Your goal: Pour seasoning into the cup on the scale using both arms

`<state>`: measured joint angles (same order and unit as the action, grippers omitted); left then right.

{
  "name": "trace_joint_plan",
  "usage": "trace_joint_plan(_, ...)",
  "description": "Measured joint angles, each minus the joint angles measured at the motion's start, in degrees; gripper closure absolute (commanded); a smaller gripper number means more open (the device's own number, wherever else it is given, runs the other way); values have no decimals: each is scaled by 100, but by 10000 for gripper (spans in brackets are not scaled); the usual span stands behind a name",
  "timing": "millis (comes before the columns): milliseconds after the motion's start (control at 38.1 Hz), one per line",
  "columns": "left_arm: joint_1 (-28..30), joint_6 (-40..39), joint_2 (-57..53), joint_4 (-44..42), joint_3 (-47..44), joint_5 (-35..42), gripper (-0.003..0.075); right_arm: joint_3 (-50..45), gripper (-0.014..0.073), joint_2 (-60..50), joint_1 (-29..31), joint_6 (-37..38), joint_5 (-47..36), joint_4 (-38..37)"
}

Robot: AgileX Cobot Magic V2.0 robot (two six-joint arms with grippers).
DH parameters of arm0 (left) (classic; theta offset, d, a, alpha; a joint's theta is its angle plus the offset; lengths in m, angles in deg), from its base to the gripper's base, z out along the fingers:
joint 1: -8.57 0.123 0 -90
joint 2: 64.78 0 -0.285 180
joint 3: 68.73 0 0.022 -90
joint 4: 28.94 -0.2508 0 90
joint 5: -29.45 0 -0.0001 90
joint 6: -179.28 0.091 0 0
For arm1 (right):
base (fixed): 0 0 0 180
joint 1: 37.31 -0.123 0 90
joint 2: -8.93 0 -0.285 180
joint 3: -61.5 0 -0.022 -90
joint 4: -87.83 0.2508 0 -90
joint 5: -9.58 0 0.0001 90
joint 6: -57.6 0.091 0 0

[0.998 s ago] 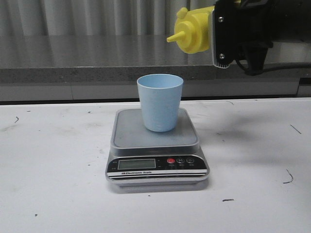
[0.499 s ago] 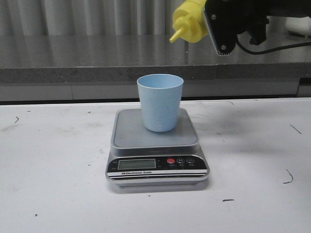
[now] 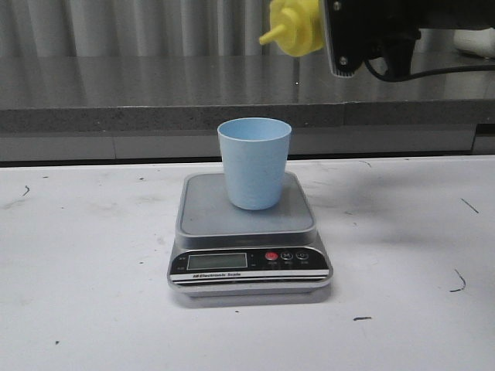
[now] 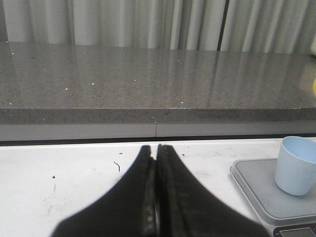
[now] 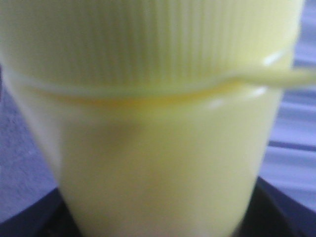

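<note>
The pale blue cup [image 3: 254, 162] stands upright on the steel platform of the silver scale [image 3: 249, 232], mid-table; both also show in the left wrist view, cup [image 4: 296, 165] on scale [image 4: 261, 190]. High above and to the right of the cup, my right gripper [image 3: 340, 35] is shut on the yellow seasoning bottle [image 3: 298, 27], which lies nearly on its side with the nozzle pointing left. That bottle [image 5: 158, 128] fills the right wrist view. My left gripper [image 4: 156, 148] is shut with nothing in it, high over the table to the left of the scale.
A grey stone ledge [image 3: 155, 93] runs along the back of the white table [image 3: 93, 270], with pale curtains behind it. A black cable [image 3: 441, 73] trails from the right arm.
The right gripper has lifted the bottle higher and a little to the left, toward the top edge of the front view. Cup and scale have stayed put.
</note>
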<state>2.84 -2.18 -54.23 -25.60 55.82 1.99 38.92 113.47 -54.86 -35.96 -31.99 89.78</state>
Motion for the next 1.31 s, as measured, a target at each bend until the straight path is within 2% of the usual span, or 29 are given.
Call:
trace_joint_plan(184, 0, 0, 0, 0, 0, 0, 740, 0, 495, 0, -86, 1843, 0, 679)
trace_joint_plan(368, 0, 0, 0, 0, 0, 0, 740, 0, 495, 0, -198, 4565, 285, 2005)
trace_joint_plan(551, 0, 0, 0, 0, 0, 0, 740, 0, 495, 9, -198, 6741, 976, 2228)
trace_joint_plan(709, 0, 0, 0, 0, 0, 0, 740, 0, 495, 13, -198, 8164, 1302, 2250)
trace_joint_plan(814, 0, 0, 0, 0, 0, 0, 740, 0, 495, 13, -198, 8413, 1328, 2250)
trace_joint_plan(1024, 0, 0, 0, 0, 0, 0, 740, 0, 500, -22, -198, 8446, 1341, 2250)
trace_joint_plan(1155, 0, 0, 0, 0, 0, 0, 740, -169, 599, -309, -198, 8446, 1513, 2136)
trace_joint_plan(1208, 0, 0, 0, 0, 0, 0, 740, -419, 630, -463, -217, 8459, 1387, 2020)
trace_joint_plan(1313, 0, 0, 0, 0, 0, 0, 740, -1183, 631, -670, -339, 8459, 691, 1913)
